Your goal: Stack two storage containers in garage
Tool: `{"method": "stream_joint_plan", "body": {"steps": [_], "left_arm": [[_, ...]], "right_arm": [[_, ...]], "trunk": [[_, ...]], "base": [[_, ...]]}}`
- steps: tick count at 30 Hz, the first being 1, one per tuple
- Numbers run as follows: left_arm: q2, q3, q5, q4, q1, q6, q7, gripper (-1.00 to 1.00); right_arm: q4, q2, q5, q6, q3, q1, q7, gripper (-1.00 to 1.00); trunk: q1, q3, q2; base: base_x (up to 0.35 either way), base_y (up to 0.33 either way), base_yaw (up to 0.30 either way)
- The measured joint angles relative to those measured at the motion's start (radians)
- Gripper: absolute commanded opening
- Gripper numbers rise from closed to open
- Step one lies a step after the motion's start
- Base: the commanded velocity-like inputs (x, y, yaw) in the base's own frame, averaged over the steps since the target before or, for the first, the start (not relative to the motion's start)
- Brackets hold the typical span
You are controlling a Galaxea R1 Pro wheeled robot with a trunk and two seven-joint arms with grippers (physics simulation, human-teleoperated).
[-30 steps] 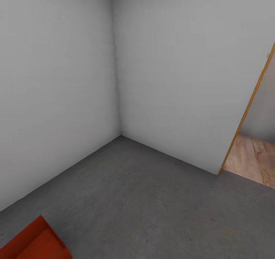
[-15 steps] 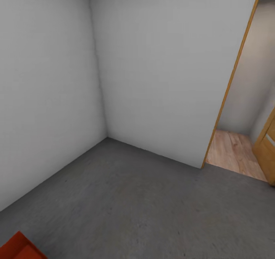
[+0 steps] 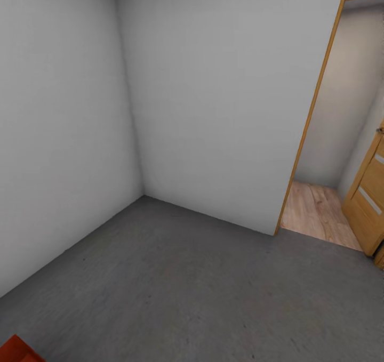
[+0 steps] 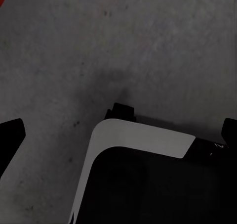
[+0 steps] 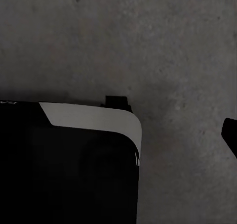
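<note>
Storage container [image 3: 18, 351] corner at lower-left edge on grey floor [image 3: 202, 292]; jaws' state: cannot tell.

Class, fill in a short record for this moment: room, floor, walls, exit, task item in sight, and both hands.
room: bare corner of the garage
floor: dark grey floor, matte
walls: plain white walls
exit: wood-framed doorway at right, light plank floor beyond, wooden door ajar
task item: corner of an orange-red storage container, bottom left of the head view
hands: finger tips at wrist-view edges, nothing between them; state unclear
</note>
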Motion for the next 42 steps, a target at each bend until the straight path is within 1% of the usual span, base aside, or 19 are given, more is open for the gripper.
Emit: {"method": "stream_joint_plan", "body": {"steps": [12, 36, 42], "left_arm": [[0.000, 0.000, -0.001, 0.000, 0.000, -0.001, 0.000, 1.00], [-0.001, 0.000, 0.000, 0.001, 0.000, -0.001, 0.000, 1.00], [0.000, 0.000, 0.000, 0.001, 0.000, -0.001, 0.000, 1.00]], "right_arm": [[0.000, -0.001, 0.002, 0.006, 0.000, 0.000, -0.001, 1.00], [0.000, 0.001, -0.002, 0.001, 0.000, 0.000, -0.002, 1.00], [-0.001, -0.002, 0.000, 0.010, 0.000, 0.000, -0.002, 1.00]], "trunk": [[0.000, 0.001, 0.000], [0.000, 0.038, 0.000], [0.000, 0.040, 0.000]], "base": [[0.000, 0.000, -0.002], [0.000, 0.000, 0.000], [0.000, 0.000, 0.000]]}}
